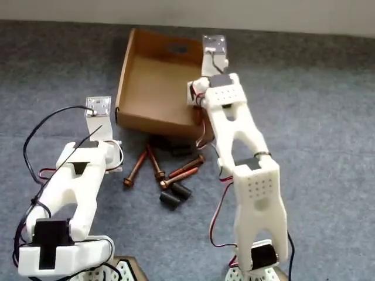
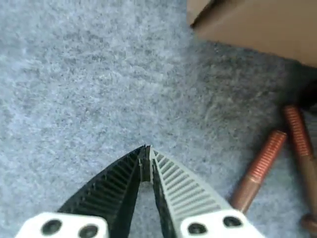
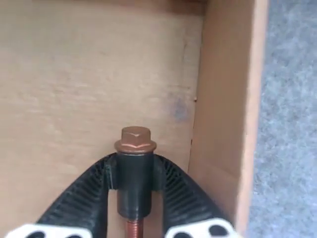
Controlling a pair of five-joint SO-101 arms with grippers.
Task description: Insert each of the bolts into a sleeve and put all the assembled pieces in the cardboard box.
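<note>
My right gripper (image 3: 134, 163) is shut on a black sleeve (image 3: 133, 186) that has a copper bolt (image 3: 135, 140) pushed through it, head up. It holds this piece over the floor of the cardboard box (image 3: 74, 74), close to the box's side wall (image 3: 228, 109). In the high view the right arm (image 1: 225, 102) leans over the box (image 1: 149, 76) at its right edge. My left gripper (image 2: 147, 152) is shut and empty, low over the carpet, left of the loose bolts (image 2: 257, 168). Several bolts (image 1: 155, 163) and black sleeves (image 1: 176, 195) lie in front of the box.
Grey carpet (image 1: 328, 117) covers the whole table. The loose parts lie between the two arms. The box's near corner (image 2: 237, 25) is a short way beyond my left gripper. Cables hang beside both arms.
</note>
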